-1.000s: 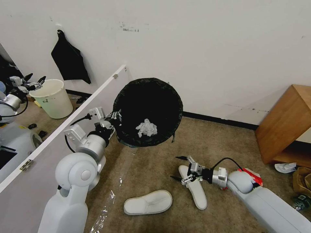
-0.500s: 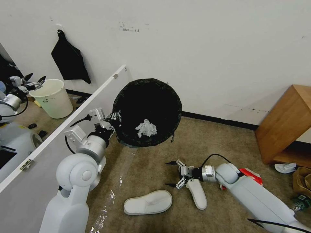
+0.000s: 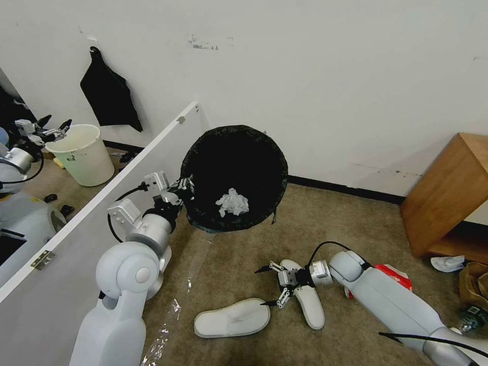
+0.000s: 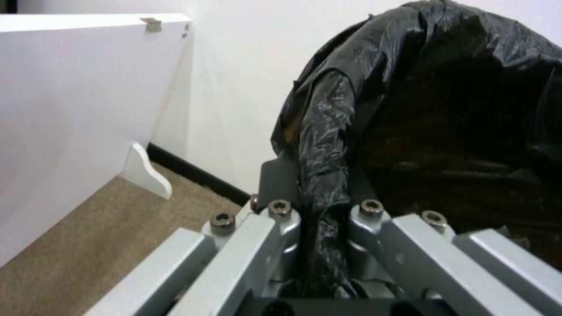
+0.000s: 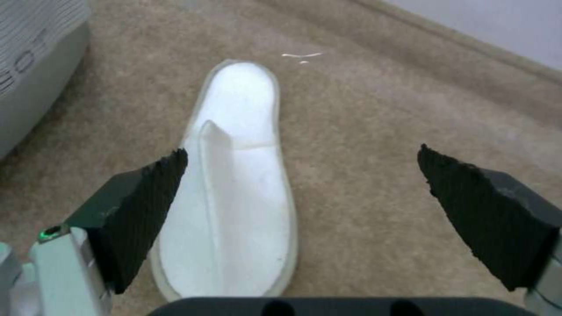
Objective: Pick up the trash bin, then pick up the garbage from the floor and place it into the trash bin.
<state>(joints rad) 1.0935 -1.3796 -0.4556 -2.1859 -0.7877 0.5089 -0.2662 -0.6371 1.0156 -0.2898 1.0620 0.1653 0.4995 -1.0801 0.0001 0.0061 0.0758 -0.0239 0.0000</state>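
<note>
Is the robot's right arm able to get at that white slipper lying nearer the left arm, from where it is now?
Probably yes. The right gripper hangs low with its jaws open, one tip almost over the slipper, and bare carpet lies between. The other slipper lies under the arm, not in the way.

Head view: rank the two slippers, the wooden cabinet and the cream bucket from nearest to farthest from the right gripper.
From the open right gripper, low over the carpet:
1. Two white slippers, too close to call: one partly under the wrist, the other just below the fingertips.
2. Wooden cabinet, far right by the wall.
3. Cream bucket, far left beyond the white panel.
</note>
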